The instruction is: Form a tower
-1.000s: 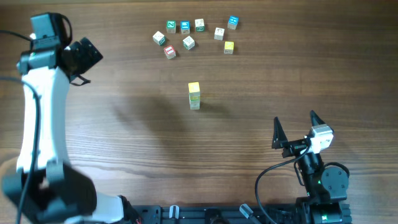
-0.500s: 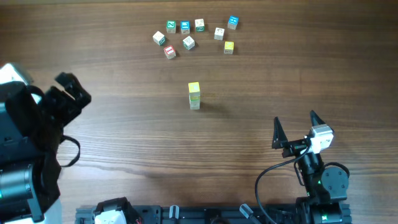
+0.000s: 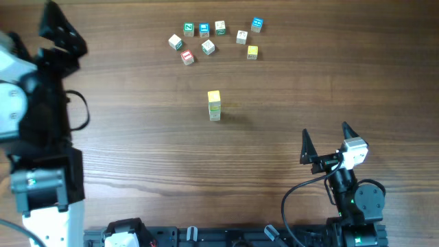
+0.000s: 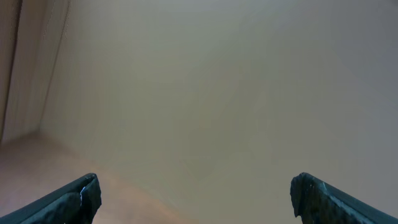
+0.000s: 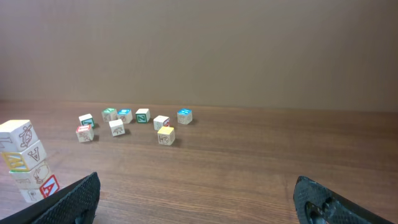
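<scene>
Moved: left arm, its left gripper [image 4: 196, 199] now at the overhead view's top-left corner; the tower has stayed put.
Left jaws: spread wide, empty, facing a blank pale wall.
Right gripper [image 3: 324, 132]: jaws spread wide, empty, low over the brown wooden table [image 3: 137, 151].
Tower [image 3: 214, 106]: narrow column of pale wooden alphabet cubes, yellow-topped, slightly crooked, ahead-left of the right jaws, well apart.
Loose letter cubes [image 3: 208, 46]: scattered beyond it.

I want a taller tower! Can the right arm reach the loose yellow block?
Probably: the right gripper is open, bare table lies between it and the yellow block, and the tower stands aside.
</scene>
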Tool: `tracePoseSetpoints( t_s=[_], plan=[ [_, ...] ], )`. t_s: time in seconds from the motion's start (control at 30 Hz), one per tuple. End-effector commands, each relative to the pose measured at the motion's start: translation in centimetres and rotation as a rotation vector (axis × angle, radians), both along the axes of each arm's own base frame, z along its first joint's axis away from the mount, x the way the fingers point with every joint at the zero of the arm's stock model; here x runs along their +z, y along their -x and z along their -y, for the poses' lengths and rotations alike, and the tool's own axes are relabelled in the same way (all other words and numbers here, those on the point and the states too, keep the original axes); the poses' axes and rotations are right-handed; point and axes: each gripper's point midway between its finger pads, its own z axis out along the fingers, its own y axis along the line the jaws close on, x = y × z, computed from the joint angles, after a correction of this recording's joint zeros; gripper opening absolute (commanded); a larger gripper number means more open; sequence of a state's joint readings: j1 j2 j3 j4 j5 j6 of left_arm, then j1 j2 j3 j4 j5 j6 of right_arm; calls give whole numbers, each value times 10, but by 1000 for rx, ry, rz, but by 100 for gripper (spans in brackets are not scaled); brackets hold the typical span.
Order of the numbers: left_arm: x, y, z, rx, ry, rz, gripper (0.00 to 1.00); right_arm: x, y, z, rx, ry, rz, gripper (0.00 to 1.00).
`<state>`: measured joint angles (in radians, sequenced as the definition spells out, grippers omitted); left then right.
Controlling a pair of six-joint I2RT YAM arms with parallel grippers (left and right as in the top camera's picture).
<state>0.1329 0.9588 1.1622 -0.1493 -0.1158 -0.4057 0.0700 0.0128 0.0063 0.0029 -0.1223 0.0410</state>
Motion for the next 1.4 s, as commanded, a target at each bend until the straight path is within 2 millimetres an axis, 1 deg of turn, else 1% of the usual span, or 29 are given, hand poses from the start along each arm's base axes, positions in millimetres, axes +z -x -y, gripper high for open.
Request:
tracePoseSetpoints(
  t_s=[0.0,0.03,0.07,0.1,0.13,0.3,0.4,0.47,0.53,0.6,0.63,0.7,0.87,0.93,1.07,1.17,1.27,1.33,1.37],
  plan=[
    [-20,12,2,4,-4,-3,100,2,0,4,-23,-14,8,100],
    [-13,19,3,5,-13,67,100,2,0,4,-23,-14,8,100],
    [-2,27,4,5,-25,163,100,2,0,4,-24,-14,9,100],
    [-1,33,4,5,-31,210,100,2,0,4,-24,-14,8,100],
    [-6,38,5,5,-32,222,100,2,0,4,-23,-14,8,100],
    [-50,65,9,5,-33,222,100,2,0,4,-23,-15,8,100],
    [-84,77,11,3,-31,211,100,2,0,4,-24,-14,8,100],
    [-118,85,20,-30,-26,199,100,2,0,4,-24,-14,8,100],
    [-143,88,34,-85,-20,190,100,2,0,4,-23,-14,8,100],
    [-159,91,49,-146,-14,192,100,2,0,4,-23,-15,8,100],
    [-164,92,56,-175,-11,195,100,2,0,4,-24,-14,8,100],
    [-167,96,66,-217,-8,219,100,2,0,4,-24,-14,8,100],
    [-165,108,67,-224,-7,281,100,2,0,4,-23,-14,8,100],
    [-167,111,66,-224,-7,298,100,2,0,4,-24,-14,8,100],
    [-182,106,64,-213,-9,260,100,2,0,4,-24,-14,9,100],
    [-187,104,64,-213,-8,247,100,2,0,4,-23,-14,8,100],
    [-217,96,63,-207,-8,171,100,2,0,4,-23,-14,9,100],
    [-243,91,63,-202,-7,80,100,2,0,4,-24,-14,8,100],
    [-248,90,63,-202,-6,63,100,2,0,4,-24,-14,9,100]
  ],
)
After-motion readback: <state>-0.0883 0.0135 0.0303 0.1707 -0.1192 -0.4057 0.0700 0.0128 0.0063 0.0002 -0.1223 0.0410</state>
